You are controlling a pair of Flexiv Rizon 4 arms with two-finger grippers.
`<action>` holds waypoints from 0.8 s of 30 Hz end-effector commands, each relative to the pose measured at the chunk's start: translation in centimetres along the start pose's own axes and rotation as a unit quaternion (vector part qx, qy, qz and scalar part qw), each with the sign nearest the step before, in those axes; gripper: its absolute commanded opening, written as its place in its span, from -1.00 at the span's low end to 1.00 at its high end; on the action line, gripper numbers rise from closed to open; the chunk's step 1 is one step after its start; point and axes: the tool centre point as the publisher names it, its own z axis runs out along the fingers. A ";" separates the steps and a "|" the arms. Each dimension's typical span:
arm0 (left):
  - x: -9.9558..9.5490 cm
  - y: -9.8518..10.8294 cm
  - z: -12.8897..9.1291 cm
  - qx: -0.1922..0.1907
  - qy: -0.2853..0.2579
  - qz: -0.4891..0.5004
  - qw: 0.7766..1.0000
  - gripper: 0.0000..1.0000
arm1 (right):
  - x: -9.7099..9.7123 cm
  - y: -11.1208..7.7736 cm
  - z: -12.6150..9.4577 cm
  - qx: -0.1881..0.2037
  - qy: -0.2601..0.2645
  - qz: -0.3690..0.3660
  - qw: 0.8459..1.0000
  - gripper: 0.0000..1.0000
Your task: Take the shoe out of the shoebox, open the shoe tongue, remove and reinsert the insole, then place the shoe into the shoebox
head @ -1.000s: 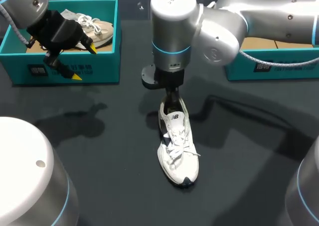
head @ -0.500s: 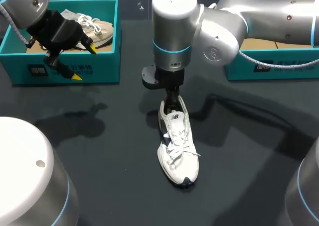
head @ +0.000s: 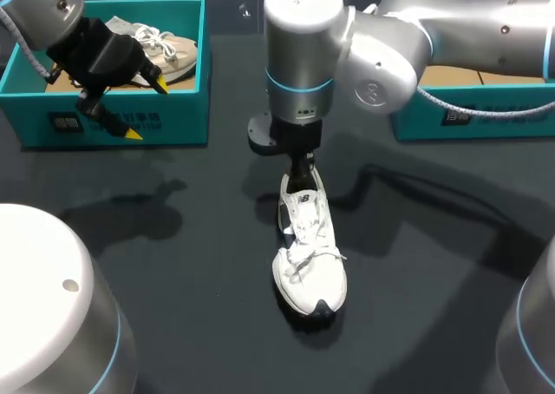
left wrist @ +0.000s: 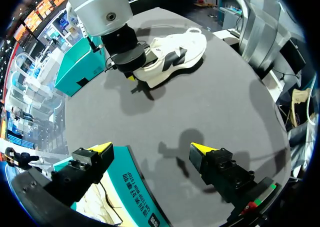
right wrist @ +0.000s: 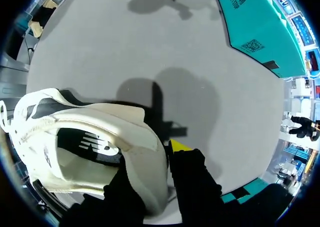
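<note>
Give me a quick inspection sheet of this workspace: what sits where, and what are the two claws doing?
Surface: dark table.
Job's things: white shoe mid-table, outside both boxes; teal left shoebox holds a second shoe; teal right shoebox behind the right arm.
Clutter: nothing seen.
Grippers: right gripper shut on the shoe's heel wall, one finger inside; left gripper open over the left shoebox's front wall, holding nothing.
Cables: left arm's hose, right arm's hose, both clear of the shoe.
Surroundings: nothing seen reaching over the table.
</note>
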 end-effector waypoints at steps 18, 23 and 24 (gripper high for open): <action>0.1 -0.1 0.0 -0.002 0.000 0.000 1.000 1.00 | -2.2 -7.0 -14.0 0.023 -0.020 -0.012 0.999 -1.00; 0.1 -0.1 0.0 -0.002 0.000 0.000 1.000 1.00 | -3.8 -9.1 -16.4 0.017 -0.025 -0.001 1.000 -1.00; 0.1 -0.1 0.0 -0.002 0.000 0.000 1.000 1.00 | -3.8 -9.1 -16.4 0.017 -0.025 -0.001 1.000 -1.00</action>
